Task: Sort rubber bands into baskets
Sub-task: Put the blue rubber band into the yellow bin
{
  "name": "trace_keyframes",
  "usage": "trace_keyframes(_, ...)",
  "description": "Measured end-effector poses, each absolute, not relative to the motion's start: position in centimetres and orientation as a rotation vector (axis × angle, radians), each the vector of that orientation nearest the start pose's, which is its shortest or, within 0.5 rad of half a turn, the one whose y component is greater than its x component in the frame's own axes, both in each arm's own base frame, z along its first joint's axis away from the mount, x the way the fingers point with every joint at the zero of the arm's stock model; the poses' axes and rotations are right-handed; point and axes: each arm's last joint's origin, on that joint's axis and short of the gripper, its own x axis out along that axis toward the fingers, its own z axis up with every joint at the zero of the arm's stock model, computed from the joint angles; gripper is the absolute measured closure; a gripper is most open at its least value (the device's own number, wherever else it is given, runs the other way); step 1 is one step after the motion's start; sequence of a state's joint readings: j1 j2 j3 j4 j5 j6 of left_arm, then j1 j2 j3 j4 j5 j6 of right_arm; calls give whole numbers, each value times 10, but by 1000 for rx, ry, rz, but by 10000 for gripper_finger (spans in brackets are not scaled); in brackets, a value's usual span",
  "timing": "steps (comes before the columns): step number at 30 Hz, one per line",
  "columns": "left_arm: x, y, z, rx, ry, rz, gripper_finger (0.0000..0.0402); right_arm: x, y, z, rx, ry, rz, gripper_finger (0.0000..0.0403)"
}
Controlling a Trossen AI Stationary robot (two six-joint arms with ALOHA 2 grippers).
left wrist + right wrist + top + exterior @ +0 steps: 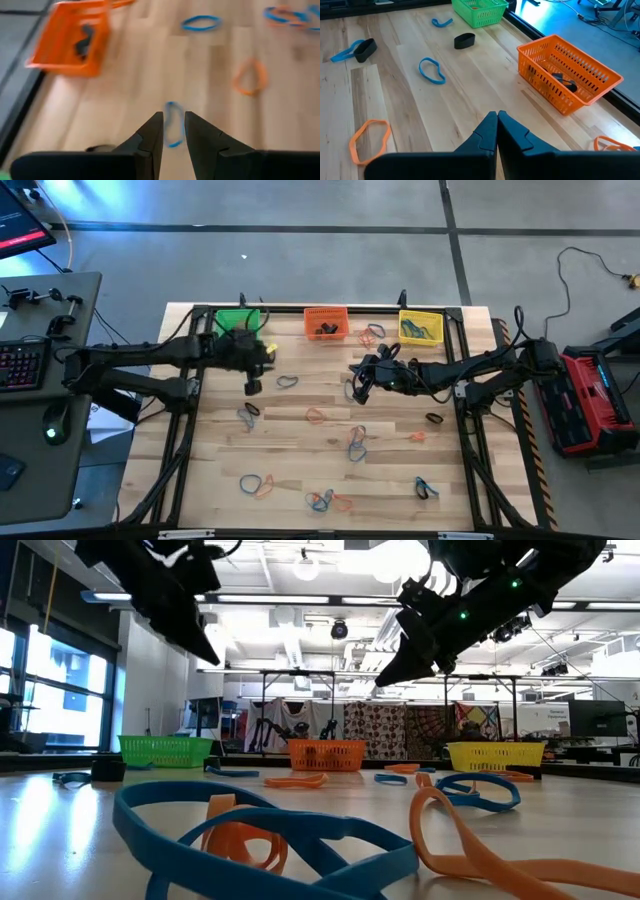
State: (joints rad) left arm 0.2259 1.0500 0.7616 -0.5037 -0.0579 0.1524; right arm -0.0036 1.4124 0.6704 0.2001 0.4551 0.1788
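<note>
Three baskets stand along the far edge: green [237, 319], orange [326, 322] and yellow [420, 327]. Dark bands lie in the orange basket [570, 72]. Rubber bands in blue, orange and black lie scattered flat on the wooden table [200, 480]. My left gripper [252, 385] hangs above the table just near of the green basket, slightly open and empty; a blue band [173, 125] on the table shows through the gap between its fingers. My right gripper [358, 387] hangs near of the orange basket, shut [496, 117] on nothing.
Loose bands lie near my grippers: a blue one [287, 381], an orange one [315, 416], a black one [464, 40] and a blue one [431, 70]. More lie toward the near edge [320, 500]. A black frame [180, 440] borders the table.
</note>
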Motion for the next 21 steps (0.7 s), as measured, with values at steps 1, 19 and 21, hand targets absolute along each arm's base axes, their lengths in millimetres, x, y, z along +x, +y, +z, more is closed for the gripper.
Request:
trace_keyframes(1,204,44,252,77,807,178,332,280,-14,195,51,490,-490,403)
trace_keyframes(19,225,-23,249,139,709,-231,333,280,-11,194,62,494,-456,403)
trace_keyframes(21,230,-29,245,130,711,-245,333,280,-9,194,56,498,-437,403)
